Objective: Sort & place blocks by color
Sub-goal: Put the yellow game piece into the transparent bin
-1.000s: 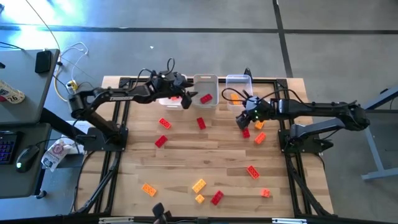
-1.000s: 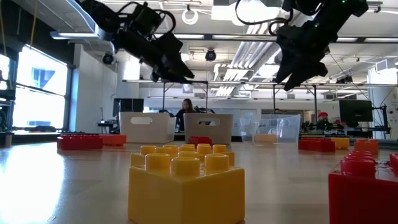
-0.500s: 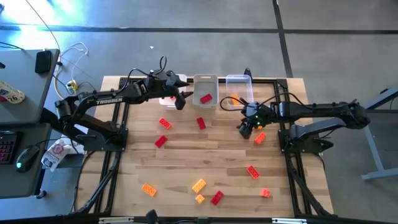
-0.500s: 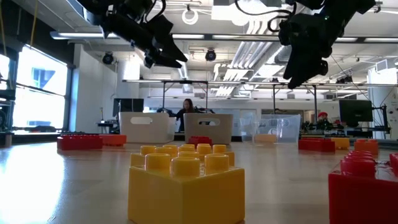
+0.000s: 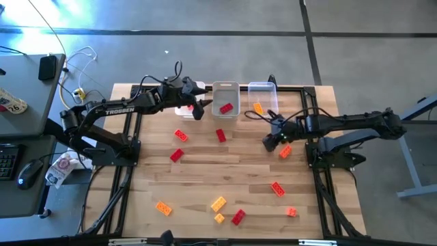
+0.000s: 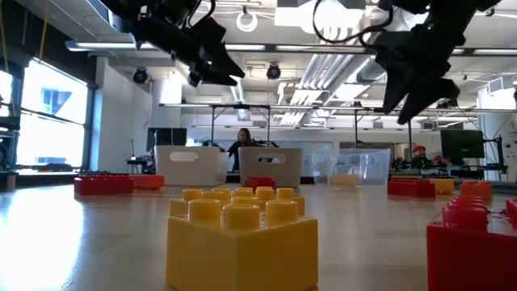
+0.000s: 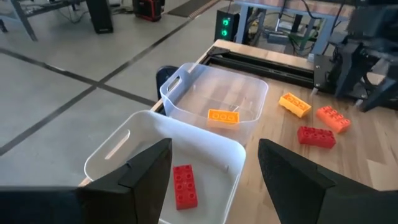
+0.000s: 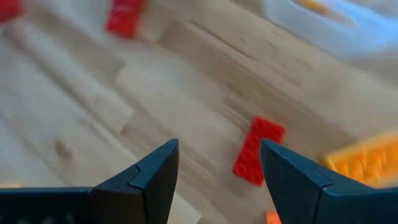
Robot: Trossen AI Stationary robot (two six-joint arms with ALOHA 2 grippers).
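Note:
Small red, orange-red and yellow blocks lie scattered flat on the wooden table (image 5: 225, 171). My left gripper (image 5: 199, 113) hangs open above the near left corner of the middle white bin (image 7: 205, 146), which holds a red block (image 7: 185, 185). The clear bin (image 7: 249, 93) beside it holds an orange block (image 7: 223, 116). My right gripper (image 8: 217, 168) hovers open over a red block (image 8: 258, 151) on the table, near the clear bin's front; an orange block (image 8: 364, 160) lies next to it. Neither gripper holds anything.
A third bin at the far edge is mostly hidden under my left arm (image 5: 136, 106). Loose blocks lie mid-table (image 5: 220, 135) and near the front edge (image 5: 218, 203). A black frame rail (image 5: 321, 184) runs along each side of the table. A person shows far behind the table (image 6: 242, 141).
My left gripper has risen and drawn back a little from the bins toward the table's left, then kept still. My right gripper has rolled about its own axis and shifted slightly toward the near right. Both stay open.

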